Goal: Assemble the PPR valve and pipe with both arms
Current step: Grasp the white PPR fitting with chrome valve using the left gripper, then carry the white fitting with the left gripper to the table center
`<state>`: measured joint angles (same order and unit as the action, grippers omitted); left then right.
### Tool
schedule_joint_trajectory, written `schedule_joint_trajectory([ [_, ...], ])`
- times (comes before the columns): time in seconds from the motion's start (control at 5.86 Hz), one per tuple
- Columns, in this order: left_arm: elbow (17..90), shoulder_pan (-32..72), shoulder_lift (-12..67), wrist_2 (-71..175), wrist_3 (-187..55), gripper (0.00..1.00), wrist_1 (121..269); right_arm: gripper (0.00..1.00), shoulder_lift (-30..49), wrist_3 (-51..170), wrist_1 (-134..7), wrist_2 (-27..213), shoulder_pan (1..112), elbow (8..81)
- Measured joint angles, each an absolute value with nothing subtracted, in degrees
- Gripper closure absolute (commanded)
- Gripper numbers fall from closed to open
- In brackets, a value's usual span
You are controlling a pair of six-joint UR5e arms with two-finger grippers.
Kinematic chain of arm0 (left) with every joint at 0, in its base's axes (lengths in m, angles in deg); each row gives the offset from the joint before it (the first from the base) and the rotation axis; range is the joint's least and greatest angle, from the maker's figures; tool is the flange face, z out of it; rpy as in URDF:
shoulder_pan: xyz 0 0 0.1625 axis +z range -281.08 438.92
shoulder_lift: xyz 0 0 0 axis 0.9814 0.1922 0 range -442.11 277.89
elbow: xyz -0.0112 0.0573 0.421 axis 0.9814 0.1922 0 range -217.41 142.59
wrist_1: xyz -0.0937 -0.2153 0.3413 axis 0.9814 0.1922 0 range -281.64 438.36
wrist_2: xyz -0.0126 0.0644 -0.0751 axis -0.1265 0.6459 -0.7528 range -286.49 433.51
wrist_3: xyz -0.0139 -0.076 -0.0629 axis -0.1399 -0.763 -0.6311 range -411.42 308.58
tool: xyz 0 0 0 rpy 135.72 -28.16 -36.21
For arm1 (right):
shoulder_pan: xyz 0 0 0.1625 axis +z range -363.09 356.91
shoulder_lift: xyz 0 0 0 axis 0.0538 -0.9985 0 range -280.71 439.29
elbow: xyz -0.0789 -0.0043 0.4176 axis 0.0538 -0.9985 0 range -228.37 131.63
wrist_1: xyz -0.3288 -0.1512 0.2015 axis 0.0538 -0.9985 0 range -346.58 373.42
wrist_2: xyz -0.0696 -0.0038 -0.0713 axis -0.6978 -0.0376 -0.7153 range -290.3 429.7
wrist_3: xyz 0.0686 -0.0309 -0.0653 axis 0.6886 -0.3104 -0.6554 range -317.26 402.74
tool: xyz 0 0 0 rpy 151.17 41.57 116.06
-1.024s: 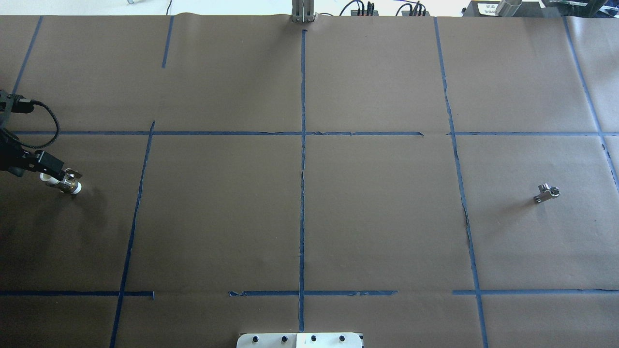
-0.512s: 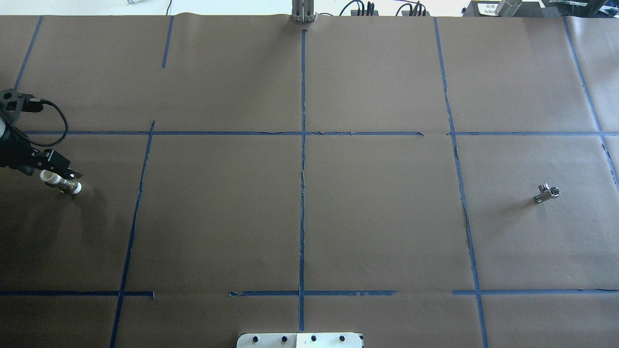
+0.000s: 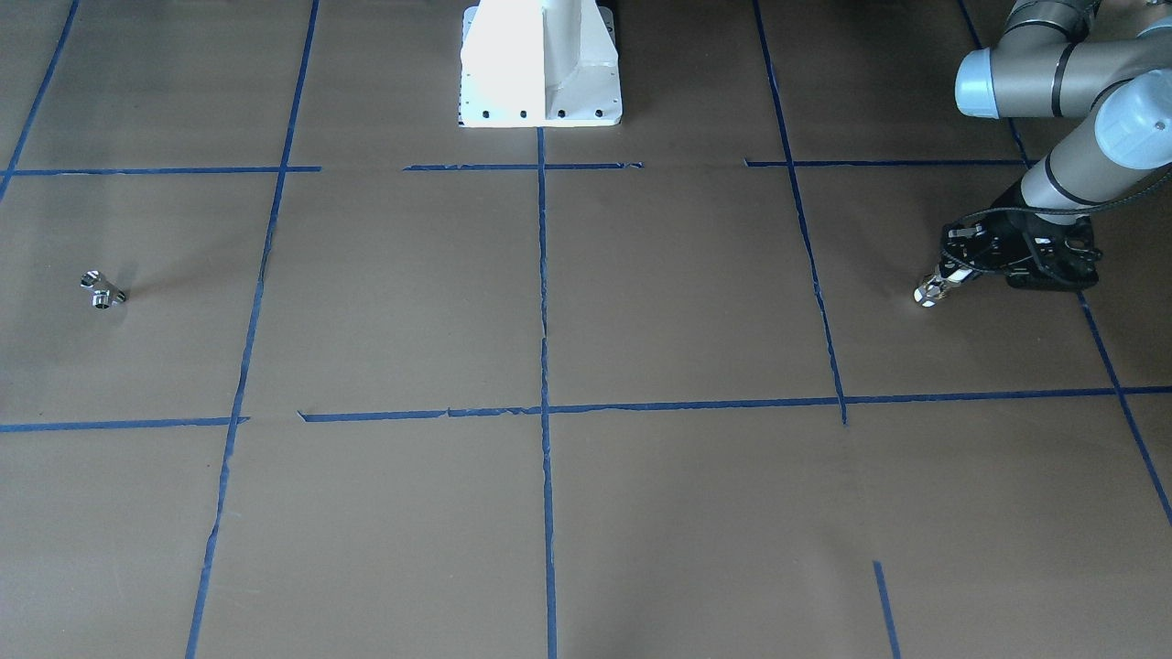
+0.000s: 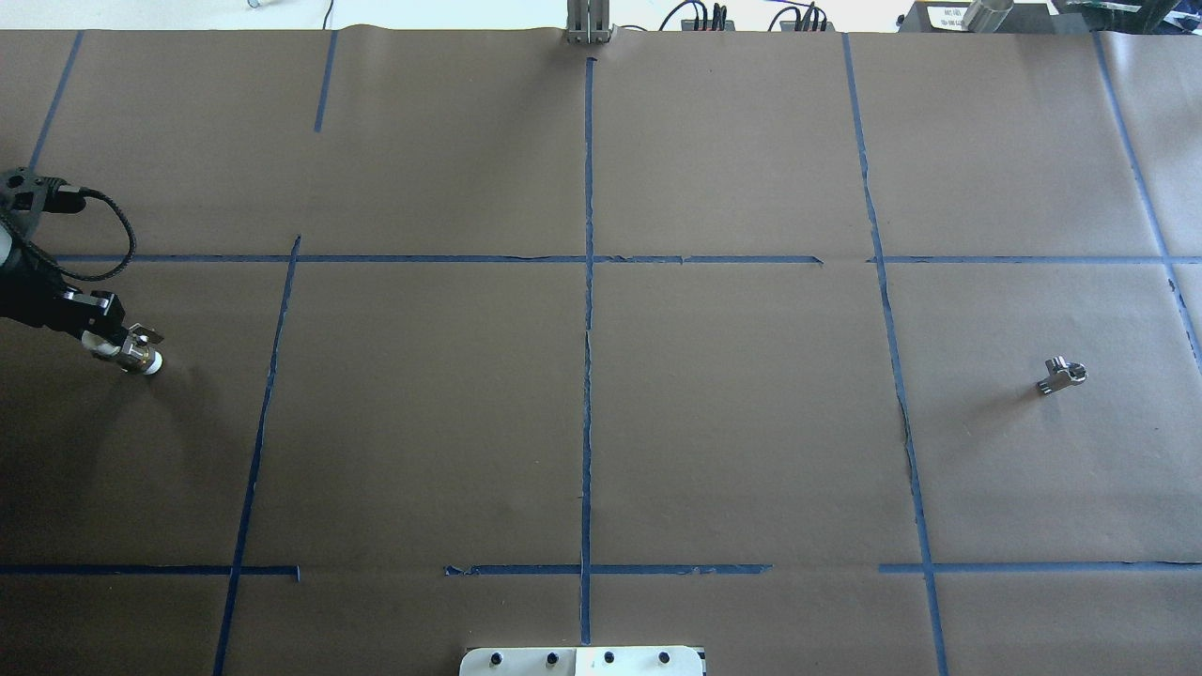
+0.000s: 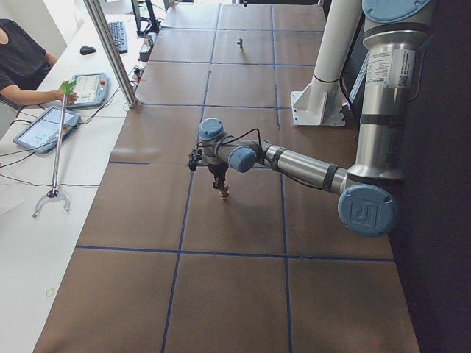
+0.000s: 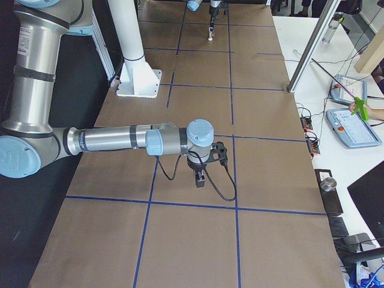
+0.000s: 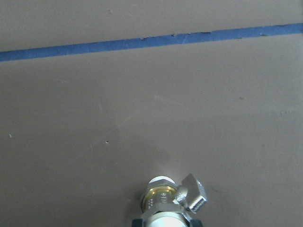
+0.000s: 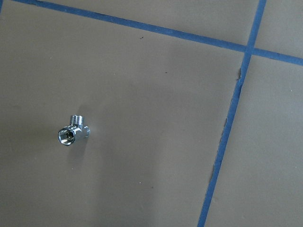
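The PPR valve (image 4: 139, 357), with white collar ends and a brass-silver body, is at the far left of the table. My left gripper (image 4: 113, 344) is shut on it and holds it low over the brown paper; I cannot tell if it touches. The valve also shows in the front view (image 3: 927, 294), the exterior left view (image 5: 223, 193) and the left wrist view (image 7: 173, 198), lever to the right. The pipe (image 4: 1061, 375), a small chrome fitting, lies alone at the far right (image 3: 101, 290) (image 8: 73, 133). My right gripper (image 6: 200, 180) shows only in the exterior right view; I cannot tell its state.
The robot's white base (image 3: 540, 64) stands at the table's middle edge. Blue tape lines (image 4: 587, 310) split the brown paper into squares. An operators' bench with tablets (image 5: 44, 129) and a metal post (image 5: 110, 51) runs along the far side, with a person (image 5: 22, 62) seated there.
My left gripper has shifted slightly down and closed on the valve. The pipe has not moved.
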<state>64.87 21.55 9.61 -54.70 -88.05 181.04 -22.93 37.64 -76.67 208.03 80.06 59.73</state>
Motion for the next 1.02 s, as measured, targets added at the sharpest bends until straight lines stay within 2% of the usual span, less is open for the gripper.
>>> schedule_joint_trajectory([
  [0.51, 68.1, 22.28, 13.51, -54.86, -95.1, 1.0, 180.06, 0.0, -22.93, 37.57, -76.67, 208.33, 80.06, 59.77],
  [1.02, 68.09, 33.62, 30.38, -52.38, -110.35, 1.0, 171.1, 0.0, -22.95, 37.44, -74.49, 208.38, 79.43, 59.93],
])
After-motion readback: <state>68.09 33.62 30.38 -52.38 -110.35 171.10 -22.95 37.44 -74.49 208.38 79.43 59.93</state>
